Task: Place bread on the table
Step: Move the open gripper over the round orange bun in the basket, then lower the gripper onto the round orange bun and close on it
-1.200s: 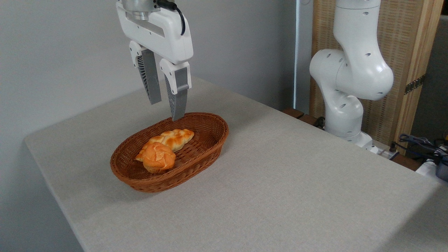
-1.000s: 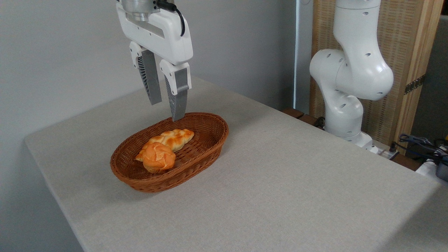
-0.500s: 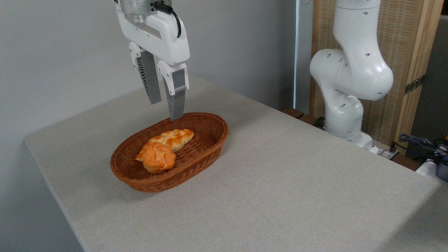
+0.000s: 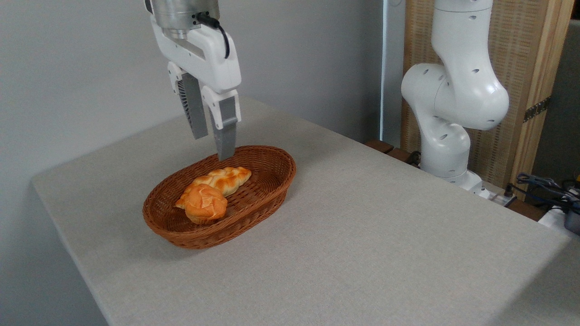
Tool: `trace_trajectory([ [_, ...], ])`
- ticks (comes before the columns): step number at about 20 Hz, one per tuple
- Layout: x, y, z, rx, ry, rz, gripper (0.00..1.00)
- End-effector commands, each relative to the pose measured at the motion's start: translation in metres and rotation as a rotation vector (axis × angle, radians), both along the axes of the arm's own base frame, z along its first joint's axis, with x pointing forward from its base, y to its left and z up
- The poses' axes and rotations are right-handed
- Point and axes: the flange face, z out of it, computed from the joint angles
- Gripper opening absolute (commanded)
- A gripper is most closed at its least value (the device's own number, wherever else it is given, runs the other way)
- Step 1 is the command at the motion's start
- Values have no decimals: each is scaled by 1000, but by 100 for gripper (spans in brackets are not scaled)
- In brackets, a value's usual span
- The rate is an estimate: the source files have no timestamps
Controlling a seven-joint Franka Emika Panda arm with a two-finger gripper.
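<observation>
Currently the white two-finger claw, fully open and empty, hangs upper left over the oval brown wicker basket's far rim, while the small round orange bun leans on the braided golden loaf mid-left, so a straight descent risks grabbing the loaf or clipping the rim instead of reaching the bun.

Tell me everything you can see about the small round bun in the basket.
The bun is small, round and orange-golden, muffin-shaped with a cracked, lumpy top. It sits upright inside the brown wicker basket, toward the basket's near left end, resting on the woven floor. Behind it lies the braided loaf; the two appear to touch. The gripper hangs above the basket's far rim, fingers apart, holding nothing and well clear of the bun.
</observation>
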Motion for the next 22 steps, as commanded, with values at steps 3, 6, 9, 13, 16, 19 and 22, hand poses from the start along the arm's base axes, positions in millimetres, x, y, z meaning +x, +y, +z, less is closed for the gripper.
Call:
trace_trajectory([
  [3,0,-44,-55,-24,-67,-62,100],
  [6,1,-71,-103,-23,-53,-102,100],
  [9,9,-85,-131,-30,-57,-119,100],
  [13,12,-93,-147,-29,-34,-134,100],
  [16,12,-96,-164,-26,-5,-157,100],
  [19,12,-102,-173,-25,7,-197,76],
  [22,12,-103,-177,-27,12,-211,31],
])
